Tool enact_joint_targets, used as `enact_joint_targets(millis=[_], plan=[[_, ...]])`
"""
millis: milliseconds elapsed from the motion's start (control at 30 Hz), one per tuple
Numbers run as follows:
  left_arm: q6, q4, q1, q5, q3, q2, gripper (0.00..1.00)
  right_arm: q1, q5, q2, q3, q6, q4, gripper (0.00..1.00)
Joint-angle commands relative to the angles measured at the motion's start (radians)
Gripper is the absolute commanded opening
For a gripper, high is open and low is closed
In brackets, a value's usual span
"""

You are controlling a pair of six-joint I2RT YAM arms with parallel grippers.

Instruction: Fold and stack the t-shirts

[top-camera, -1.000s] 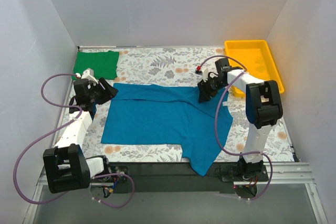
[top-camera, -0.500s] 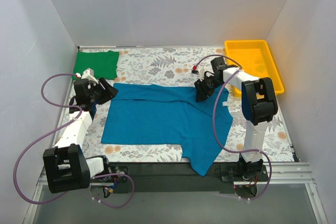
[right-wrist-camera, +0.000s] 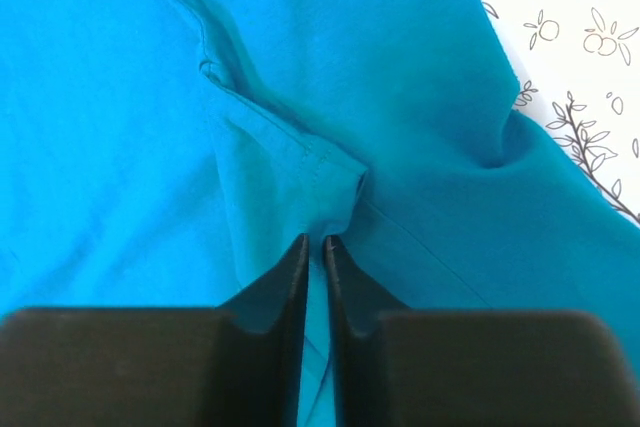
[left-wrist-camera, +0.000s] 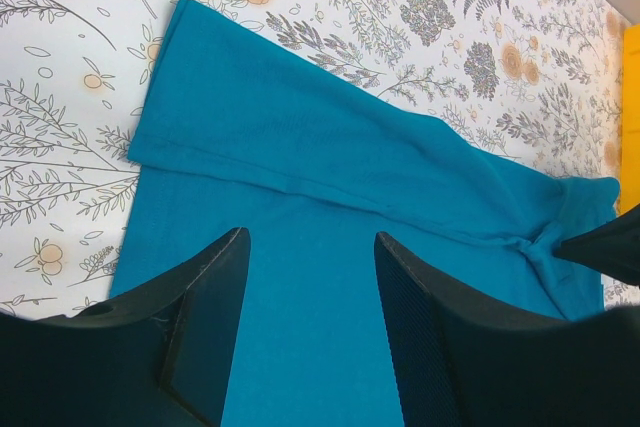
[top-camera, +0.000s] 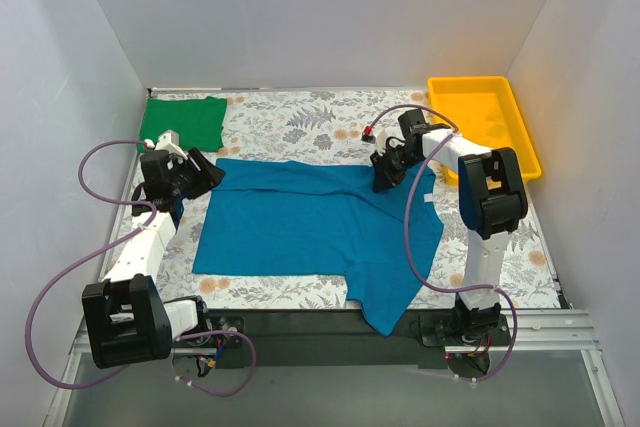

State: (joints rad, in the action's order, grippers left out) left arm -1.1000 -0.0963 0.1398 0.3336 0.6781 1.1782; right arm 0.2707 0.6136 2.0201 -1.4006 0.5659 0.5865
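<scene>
teal shirt (top-camera: 290, 227) being judged soft, limp, light | fold (right-wrist-camera: 325, 192) being pinched by right jaws | left jaws being held apart, empty | corners being advised for gripping

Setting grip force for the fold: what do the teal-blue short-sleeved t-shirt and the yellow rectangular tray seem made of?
Teal-blue short-sleeved t-shirt: soft matte knit, probably cotton; it puckers into folds where the right gripper pinches it, and stitched hems show. Yellow rectangular tray: rigid, probably moulded plastic; smooth raised walls, even colour.
</scene>
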Motion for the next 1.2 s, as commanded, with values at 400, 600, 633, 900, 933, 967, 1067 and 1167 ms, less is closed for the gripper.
enact_joint_targets(millis=[400,600,633,900,933,967,1067,1167], plan=[[0.005,0.010,-0.006,0.008,-0.005,-0.025,0.52,0.018,0.044,-0.112,0.058,0.055,0.018,0.01],[0.005,0.010,-0.006,0.012,-0.005,-0.022,0.52,0.048,0.069,-0.150,0.103,0.077,0.016,0.01],[0.005,0.009,-0.005,0.012,-0.005,-0.023,0.52,0.056,0.071,-0.156,0.110,0.084,0.015,0.01],[0.005,0.012,-0.006,0.015,-0.005,-0.020,0.52,0.093,0.057,-0.218,0.181,0.129,0.015,0.01],[0.005,0.012,-0.006,0.013,-0.006,-0.022,0.52,0.104,0.055,-0.227,0.201,0.144,0.016,0.01],[0.003,0.012,-0.005,0.012,-0.006,-0.023,0.52,0.110,0.052,-0.242,0.209,0.152,0.018,0.01],[0.003,0.012,-0.005,0.018,-0.005,-0.020,0.52,0.146,0.040,-0.270,0.247,0.186,0.018,0.01],[0.003,0.012,-0.006,0.018,-0.005,-0.022,0.52,0.197,0.002,-0.284,0.267,0.212,0.019,0.10]])
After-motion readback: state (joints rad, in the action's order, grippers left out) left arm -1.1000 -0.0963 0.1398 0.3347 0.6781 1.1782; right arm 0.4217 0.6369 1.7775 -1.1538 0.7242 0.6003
